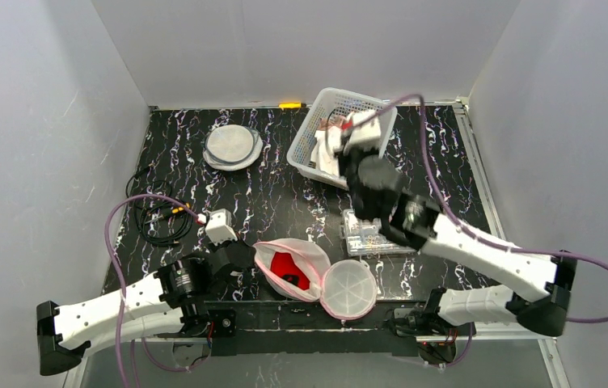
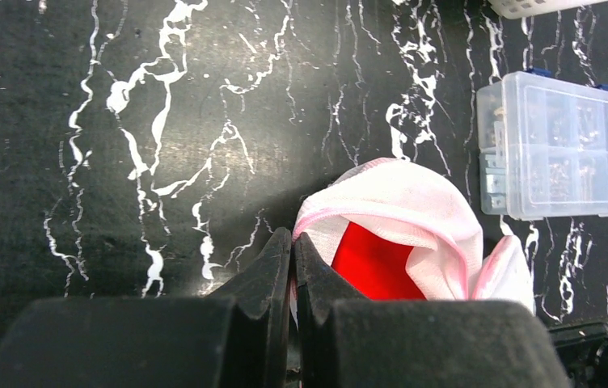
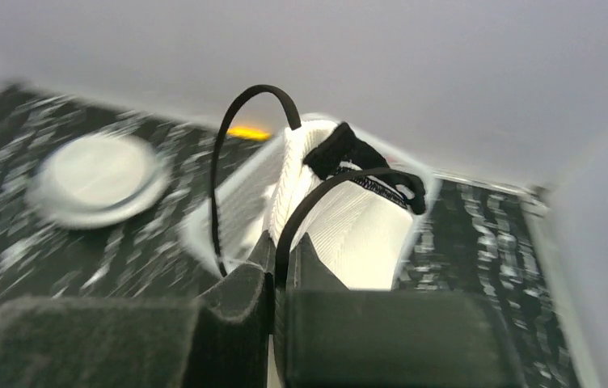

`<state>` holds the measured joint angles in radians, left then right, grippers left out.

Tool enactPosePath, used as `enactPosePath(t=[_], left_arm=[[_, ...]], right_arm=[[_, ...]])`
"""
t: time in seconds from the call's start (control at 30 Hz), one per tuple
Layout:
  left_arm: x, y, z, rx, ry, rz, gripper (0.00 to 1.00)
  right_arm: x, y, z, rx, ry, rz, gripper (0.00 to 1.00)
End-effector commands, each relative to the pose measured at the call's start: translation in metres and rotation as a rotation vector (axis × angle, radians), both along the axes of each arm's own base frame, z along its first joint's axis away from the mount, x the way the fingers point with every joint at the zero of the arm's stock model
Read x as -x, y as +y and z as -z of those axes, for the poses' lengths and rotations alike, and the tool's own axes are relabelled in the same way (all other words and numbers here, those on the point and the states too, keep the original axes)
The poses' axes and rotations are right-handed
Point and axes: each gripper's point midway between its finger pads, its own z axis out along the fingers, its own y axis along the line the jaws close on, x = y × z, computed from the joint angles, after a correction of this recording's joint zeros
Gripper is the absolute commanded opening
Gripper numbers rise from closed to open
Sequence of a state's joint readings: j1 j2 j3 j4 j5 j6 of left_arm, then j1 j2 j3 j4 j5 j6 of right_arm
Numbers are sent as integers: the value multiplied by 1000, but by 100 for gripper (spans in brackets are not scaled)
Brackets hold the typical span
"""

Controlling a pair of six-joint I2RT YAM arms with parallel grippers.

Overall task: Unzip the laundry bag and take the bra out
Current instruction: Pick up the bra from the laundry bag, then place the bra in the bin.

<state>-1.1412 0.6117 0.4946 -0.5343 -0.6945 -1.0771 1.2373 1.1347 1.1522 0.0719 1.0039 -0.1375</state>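
Observation:
The pink-white mesh laundry bag [image 1: 272, 257] lies open at the near edge, its round flap [image 1: 349, 288] folded out to the right and a red cloth [image 1: 289, 269] showing inside. My left gripper [image 2: 293, 238] is shut on the bag's [image 2: 414, 202] left rim, with the red cloth [image 2: 373, 263] just beyond its fingers. My right gripper [image 3: 280, 242] is shut on a black strap of the white bra [image 3: 357, 230]. It holds the bra [image 1: 335, 149] over the white basket [image 1: 310, 133] at the back. The right wrist view is blurred by motion.
A clear compartment box [image 1: 363, 236] [image 2: 555, 145] sits between the bag and the basket. A round grey-white disc [image 1: 233, 146] [image 3: 95, 179] lies at the back left. Black cables [image 1: 155, 214] lie at the left. White walls enclose the table.

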Motion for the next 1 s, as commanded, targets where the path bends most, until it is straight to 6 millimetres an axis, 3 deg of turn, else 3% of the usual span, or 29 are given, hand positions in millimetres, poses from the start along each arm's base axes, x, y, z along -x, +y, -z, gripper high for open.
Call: enactPosePath(t=[0.0, 0.17, 0.33, 0.5, 0.63, 0.73, 0.97], left_arm=[[-8, 20, -11, -30, -46, -98, 0], [-10, 26, -14, -33, -62, -129, 0], [-12, 28, -21, -22, -78, -142, 0], [-12, 26, -23, -15, -76, -137, 0], [-12, 23, -24, -25, -74, -122, 0], [-13, 23, -22, -44, -76, -119, 0], [-13, 24, -16, -74, -69, -117, 0]], right_arm=[[-82, -45, -12, -58, 18, 268, 1], [-151, -47, 0, -48, -2, 353, 1], [-224, -50, 28, 7, 27, 420, 1], [-277, -42, 62, 83, 60, 449, 1], [-306, -38, 89, 169, 82, 481, 1], [-321, -32, 120, 219, 119, 464, 1], [-328, -13, 197, 299, 251, 387, 1]])
